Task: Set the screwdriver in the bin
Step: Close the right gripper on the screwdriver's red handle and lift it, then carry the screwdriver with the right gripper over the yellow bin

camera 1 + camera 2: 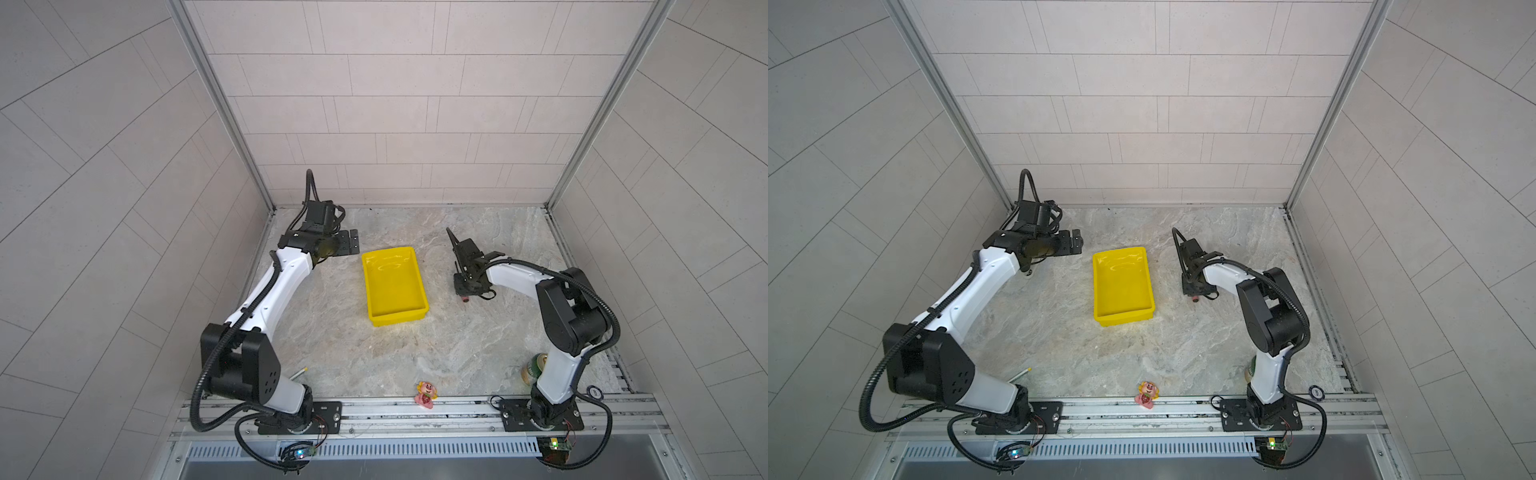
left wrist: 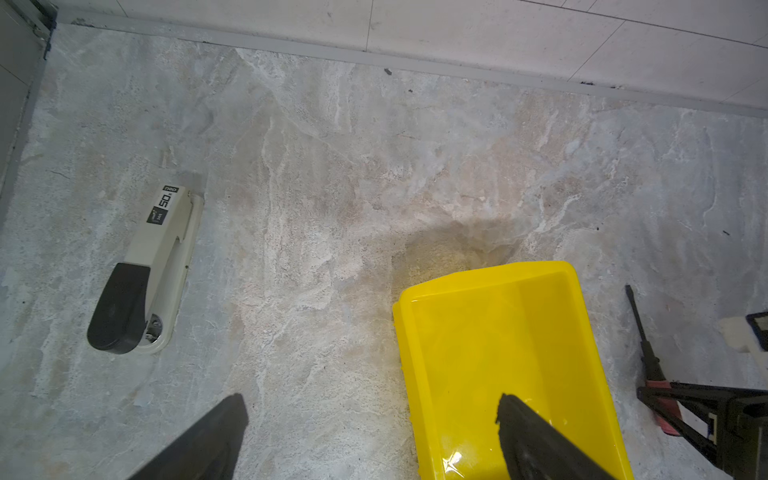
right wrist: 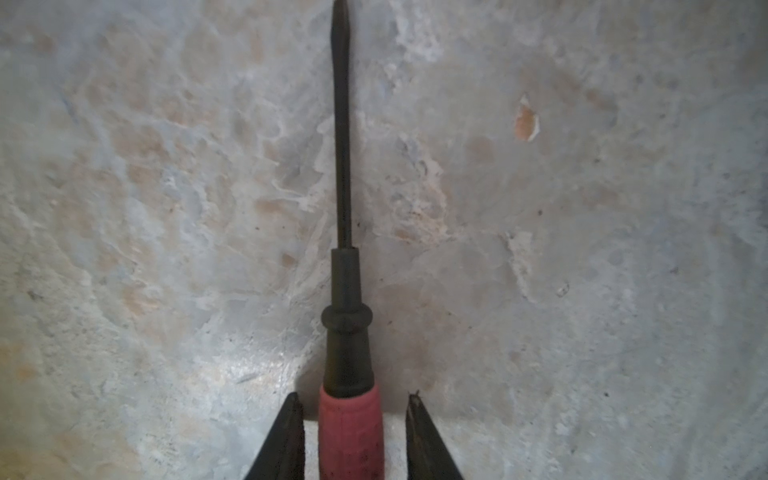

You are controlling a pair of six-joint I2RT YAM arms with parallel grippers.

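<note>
The right gripper (image 3: 354,397) straddles the red handle of the screwdriver (image 3: 343,291), which lies flat on the surface (image 1: 332,353) near the bin (image 1: 399,319), its jaws narrowly apart and clear of the handle; a square, firm pinch before lifting should keep the slim tool from pivoting.

Open tabletop (image 1: 440,274) between screwdriver (image 3: 343,266), bin (image 1: 399,318).
</note>
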